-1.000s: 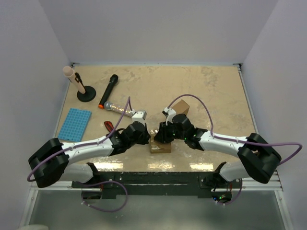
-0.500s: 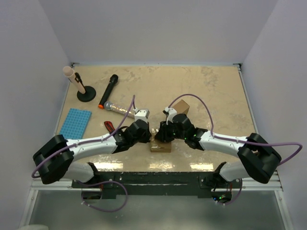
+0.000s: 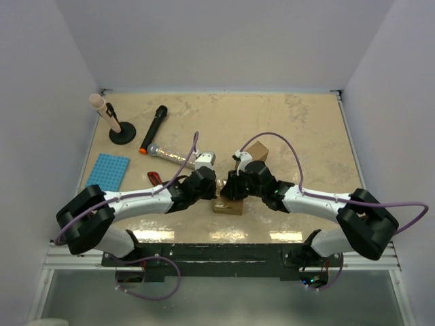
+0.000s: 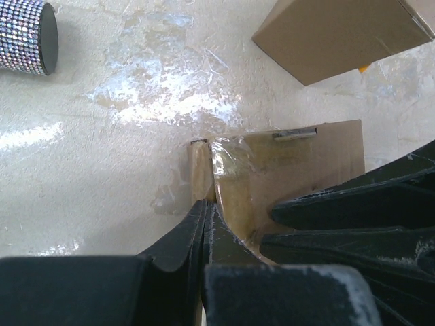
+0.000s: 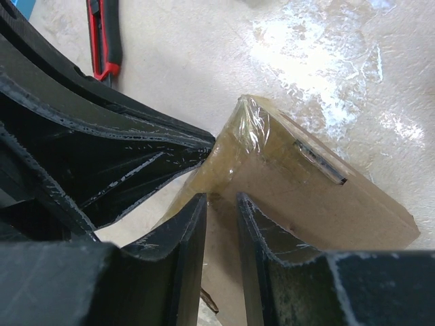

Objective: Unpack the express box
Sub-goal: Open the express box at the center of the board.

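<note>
Bright, even overhead light with soft shadows. Glare blooms on the table (image 4: pixel 170 95), upper centre in the left wrist view and upper right in the right wrist view. Tape sheen on the box (image 5: pixel 326 204). Bottom foregrounds are blurred.

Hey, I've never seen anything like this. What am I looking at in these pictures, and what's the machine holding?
These are two robot arms bolted to a table. The wide picture looks down from above; the other two come from wrist cameras. Between the arms lies a small taped cardboard box. The left arm's fingers are shut at its edge flap; the right arm's fingers stand slightly apart on its top. Elsewhere lie another box, a red knife, a blue rack and a black stick.
</note>
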